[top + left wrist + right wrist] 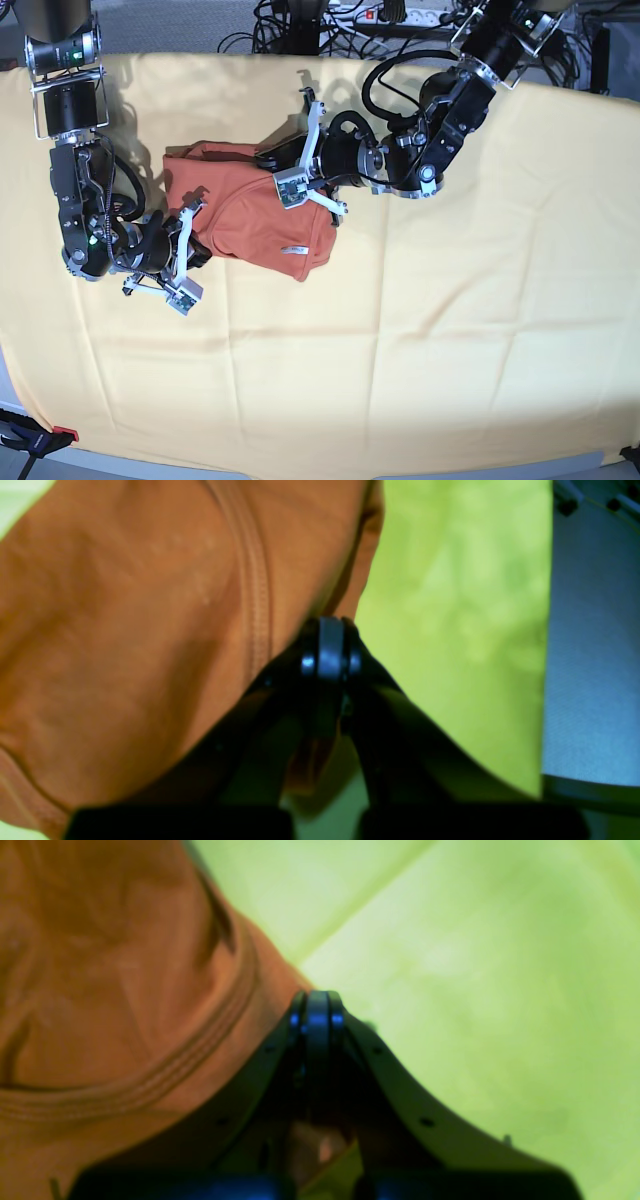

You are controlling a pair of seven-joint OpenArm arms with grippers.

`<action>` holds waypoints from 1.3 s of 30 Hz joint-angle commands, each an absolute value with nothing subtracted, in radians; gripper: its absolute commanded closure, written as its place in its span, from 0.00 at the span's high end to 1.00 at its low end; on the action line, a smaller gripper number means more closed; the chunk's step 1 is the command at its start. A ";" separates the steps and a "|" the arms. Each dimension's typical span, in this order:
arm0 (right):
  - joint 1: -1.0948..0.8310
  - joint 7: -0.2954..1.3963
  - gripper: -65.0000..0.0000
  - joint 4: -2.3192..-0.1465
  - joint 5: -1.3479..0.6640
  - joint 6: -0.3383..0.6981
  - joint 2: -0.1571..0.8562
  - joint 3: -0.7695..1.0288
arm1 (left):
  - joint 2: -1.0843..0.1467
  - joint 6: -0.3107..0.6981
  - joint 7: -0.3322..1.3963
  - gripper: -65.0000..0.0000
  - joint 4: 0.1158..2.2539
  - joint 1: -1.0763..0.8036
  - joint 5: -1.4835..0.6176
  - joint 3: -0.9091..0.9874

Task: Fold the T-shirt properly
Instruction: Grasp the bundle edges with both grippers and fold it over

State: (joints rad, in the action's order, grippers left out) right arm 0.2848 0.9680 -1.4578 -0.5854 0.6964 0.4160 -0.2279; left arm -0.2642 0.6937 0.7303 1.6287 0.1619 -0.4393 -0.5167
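Left wrist view: you are looking down jaws pressed together at the left gripper [330, 652], with the rust-orange T-shirt [150, 645] spreading left of the tips and a scrap of orange cloth showing behind them, so it is probably pinching an edge.
Left wrist, surroundings: the pale yellow cloth [450, 630] is lying right of the tips; a grey surface [595, 650] is sitting beyond it.
Right wrist view: the right gripper [317, 1015] is clenched too, touching the shirt's stitched hem, which is curving left of the tips; you cannot tell for certain that fabric is caught between them.
Base view, shirt position: the T-shirt [250, 215] is hanging bunched between the two grippers, the left gripper [300, 180] at its far right edge, the right gripper [180, 250] at its near left corner.
Base view, orientation: the bundle's long axis is running roughly across the line between the grippers, tilting down toward its lower right corner; which end is the collar is unclear.
Risk, slip: a thin pinch may be letting go if you are pulling the arms apart quickly.
Risk, snag: the yellow cloth may be getting dragged along if a tip is catching it.
Risk, fold: uneven lifting would be leaving the shirt twisted rather than square.
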 commanded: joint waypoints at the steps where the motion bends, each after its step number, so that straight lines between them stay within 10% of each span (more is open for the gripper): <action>1: 0.313 0.971 0.00 -1.472 -0.601 0.698 0.433 -0.224 | -0.263 0.698 0.707 0.00 1.631 0.187 -0.460 -0.513; 26: 0.022 1.172 0.00 -1.862 -1.023 0.698 0.623 -0.221 | -0.332 0.631 0.469 0.00 1.448 0.337 -0.208 -0.512; 39: -0.036 0.950 0.00 -1.920 -0.702 0.601 0.632 -0.052 | -0.322 0.698 0.728 0.00 1.626 0.388 -0.530 -0.413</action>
